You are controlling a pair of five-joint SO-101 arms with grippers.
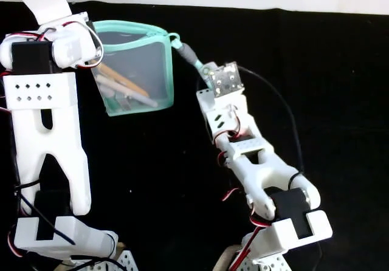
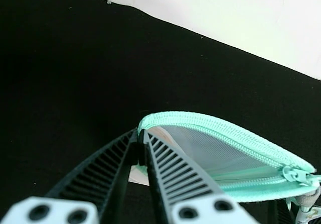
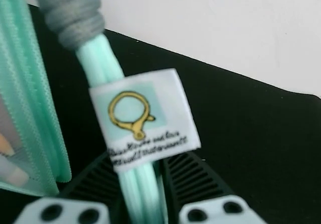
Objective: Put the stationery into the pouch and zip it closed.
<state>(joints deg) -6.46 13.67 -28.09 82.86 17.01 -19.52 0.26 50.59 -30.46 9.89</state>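
Stretching between the two arms near the far edge of the table [image 1: 316, 64], the pouch [image 1: 137, 70] is soft mesh, light and floppy, with the stationery [image 1: 124, 84] lying inside. The left gripper [image 2: 141, 137] is clamped on the pouch's end corner beside the zipper [image 2: 215, 128]. The right gripper [image 3: 143, 171] is closed around the mint cord [image 3: 98, 68] right by its label [image 3: 145, 118], and the cord leads to the slider [image 2: 296, 176]. The mouth looks open. Fabric this limp will likely buckle unless pulled taut, so the seam corner and the cord seem the best holds, though the thin cord may slip between the pads
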